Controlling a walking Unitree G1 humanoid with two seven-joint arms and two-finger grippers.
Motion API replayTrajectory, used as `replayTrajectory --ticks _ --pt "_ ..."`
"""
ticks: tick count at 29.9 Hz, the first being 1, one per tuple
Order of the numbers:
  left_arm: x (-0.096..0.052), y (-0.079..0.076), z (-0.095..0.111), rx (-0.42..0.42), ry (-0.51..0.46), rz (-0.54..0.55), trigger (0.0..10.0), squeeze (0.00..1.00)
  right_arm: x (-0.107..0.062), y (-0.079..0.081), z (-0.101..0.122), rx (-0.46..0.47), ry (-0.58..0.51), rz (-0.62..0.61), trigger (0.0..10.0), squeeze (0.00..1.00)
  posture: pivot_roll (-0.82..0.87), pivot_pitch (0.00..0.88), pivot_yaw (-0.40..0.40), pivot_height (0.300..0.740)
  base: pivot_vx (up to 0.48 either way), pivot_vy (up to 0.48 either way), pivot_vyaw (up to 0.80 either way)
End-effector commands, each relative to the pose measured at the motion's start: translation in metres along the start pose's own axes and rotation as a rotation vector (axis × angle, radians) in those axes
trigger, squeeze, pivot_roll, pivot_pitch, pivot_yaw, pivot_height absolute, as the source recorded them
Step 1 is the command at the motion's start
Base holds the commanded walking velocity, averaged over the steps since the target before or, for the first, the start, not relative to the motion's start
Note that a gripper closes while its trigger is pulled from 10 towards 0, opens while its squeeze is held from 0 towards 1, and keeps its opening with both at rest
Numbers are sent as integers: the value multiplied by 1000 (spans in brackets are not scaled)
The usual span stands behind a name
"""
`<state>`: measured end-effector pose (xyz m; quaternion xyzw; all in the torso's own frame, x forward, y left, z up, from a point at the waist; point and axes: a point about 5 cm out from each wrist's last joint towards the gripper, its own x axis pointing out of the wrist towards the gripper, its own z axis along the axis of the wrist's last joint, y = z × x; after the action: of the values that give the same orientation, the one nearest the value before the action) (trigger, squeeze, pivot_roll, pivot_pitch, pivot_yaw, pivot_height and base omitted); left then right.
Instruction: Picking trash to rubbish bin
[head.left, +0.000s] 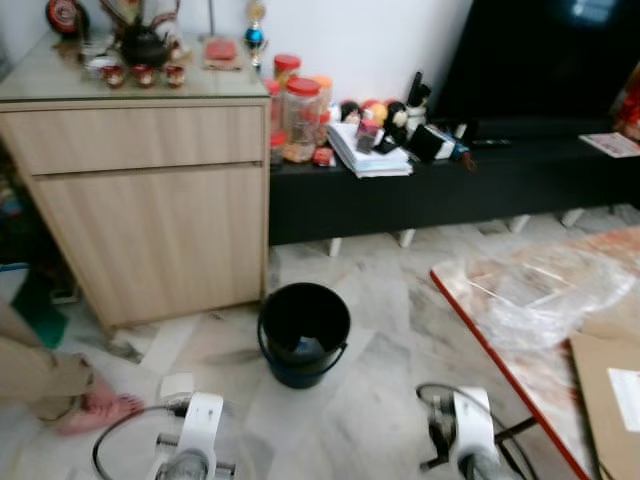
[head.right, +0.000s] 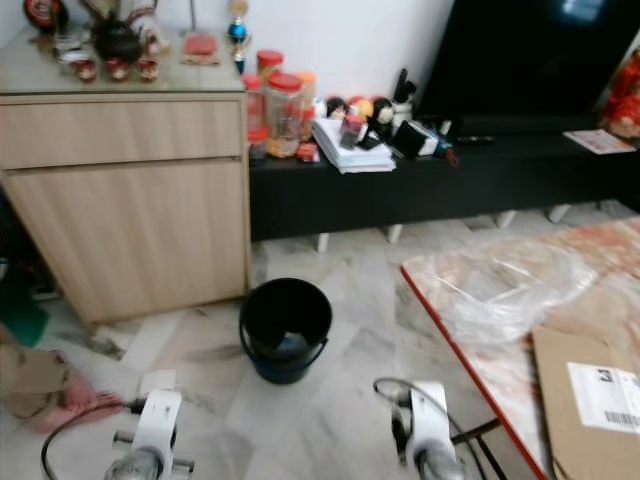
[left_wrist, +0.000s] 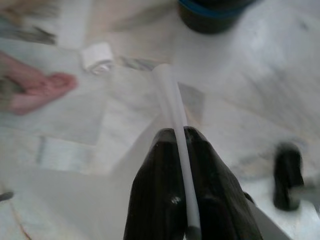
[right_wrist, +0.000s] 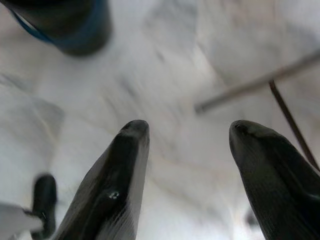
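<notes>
Carrying step: trash is already pinched, and I judge the drop into the bin comes next.
Left eye view: black rubbish bin (head.left: 304, 333) stands on the marble floor (head.left: 390, 300), near the wooden cabinet (head.left: 150, 190); a person's foot (head.left: 97, 408) rests at left.
Left wrist view: left hand (left_wrist: 179, 137) is pressed onto a thin white strip (left_wrist: 174, 107), bin just ahead.
Right wrist view: right hand (right_wrist: 187, 137) spread, holding nothing.
Next move: carry the strip over the bin's mouth, then release.

Upright black bin (head.left: 304, 333) (blue-rimmed) on marble floor; white scrap (left_wrist: 96, 56) nearby.
</notes>
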<state>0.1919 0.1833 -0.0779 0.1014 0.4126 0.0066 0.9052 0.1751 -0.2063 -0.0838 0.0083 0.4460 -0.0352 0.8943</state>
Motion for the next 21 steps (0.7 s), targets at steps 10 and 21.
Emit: replayTrajectory --ticks 10,21 --pt "-3 -10 -11 -3 48 -21 10000 0 1 -8 4 -11 39 -39 10000 0 170 0 -143 740 0 0 0" --pt "-2 -7 -8 -2 48 -14 10000 0 -1 -9 -3 -31 58 -45 10000 0 170 0 -148 740 0 0 620"
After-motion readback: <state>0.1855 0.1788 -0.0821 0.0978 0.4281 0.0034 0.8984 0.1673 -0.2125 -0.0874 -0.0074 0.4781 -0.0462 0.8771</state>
